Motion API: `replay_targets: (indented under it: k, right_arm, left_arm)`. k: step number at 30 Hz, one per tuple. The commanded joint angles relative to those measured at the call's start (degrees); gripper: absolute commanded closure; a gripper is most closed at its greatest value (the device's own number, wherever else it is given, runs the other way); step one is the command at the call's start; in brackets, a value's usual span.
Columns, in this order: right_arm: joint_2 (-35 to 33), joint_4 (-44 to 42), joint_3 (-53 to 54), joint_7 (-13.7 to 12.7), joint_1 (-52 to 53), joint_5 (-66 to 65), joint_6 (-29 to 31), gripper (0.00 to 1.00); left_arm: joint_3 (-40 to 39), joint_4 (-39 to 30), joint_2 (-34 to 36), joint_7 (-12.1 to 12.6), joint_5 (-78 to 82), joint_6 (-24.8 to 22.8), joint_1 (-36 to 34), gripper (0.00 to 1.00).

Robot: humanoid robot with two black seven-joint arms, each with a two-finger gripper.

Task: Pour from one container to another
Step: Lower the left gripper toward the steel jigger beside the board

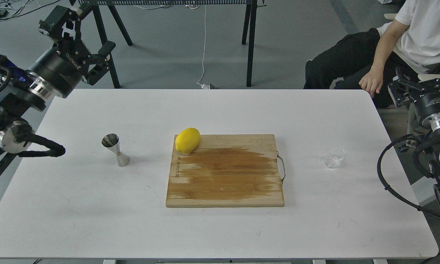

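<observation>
Yellow lemon, brown wooden board (darker wet patch), white table.

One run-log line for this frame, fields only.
phase: pre-grasp | left gripper: open, empty | right gripper: open, empty | glass cup: table, right of cutting board | jigger: upright, left | pour: not started

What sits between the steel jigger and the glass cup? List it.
In the head view, the wooden cutting board with a lemon lies between jigger and cup.
</observation>
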Motion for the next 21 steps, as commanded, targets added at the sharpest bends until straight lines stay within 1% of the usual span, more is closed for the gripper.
replay_targets:
  k: [1, 4, 7, 10, 12, 14, 18, 21]
  right_arm:
    - [0.2, 0.2, 0.0, 0.1, -0.3, 0.2, 0.0, 0.0]
    - [0.1, 0.4, 0.1, 0.1, -0.5, 0.4, 0.0, 0.0]
    - [0.0, 0.4, 0.1, 0.1, -1.2, 0.5, 0.0, 0.0]
    - [0.0, 0.5, 0.1, 0.1, -2.0, 0.6, 0.0, 0.0]
    - [0.0, 0.5, 0.2, 0.1, -2.2, 0.6, 0.0, 0.0]
    - [0.0, 0.5, 0.7, 0.1, -2.3, 0.6, 0.0, 0.0]
    - [0.0, 0.4, 1.2, 0.1, -2.7, 0.6, 0.0, 0.0]
    - [0.4, 0.5, 1.3, 0.2, -3.4, 0.6, 0.0, 0.0]
  left_arm:
    - [0.6, -7.3, 6.1, -2.2, 13.6, 3.8, 6.8, 0.01]
    - [0.6, -9.9, 9.8, -4.2, 22.0, 9.2, 14.1, 0.01]
    - [0.8, -9.7, 11.1, -6.3, 32.1, 16.4, 20.1, 0.06]
    - [0.8, -8.7, 10.8, -6.3, 44.7, 22.6, 25.8, 0.06]
    - [0.8, -6.6, 9.7, -6.1, 53.2, 26.6, 28.7, 0.06]
    - [1.0, -1.1, 6.3, -6.1, 61.8, 30.4, 29.7, 0.07]
    - [2.3, 13.5, -1.4, -6.5, 75.2, 34.7, 29.1, 0.07]
    - [2.3, 20.7, -4.5, -6.4, 81.7, 37.2, 29.0, 0.11]
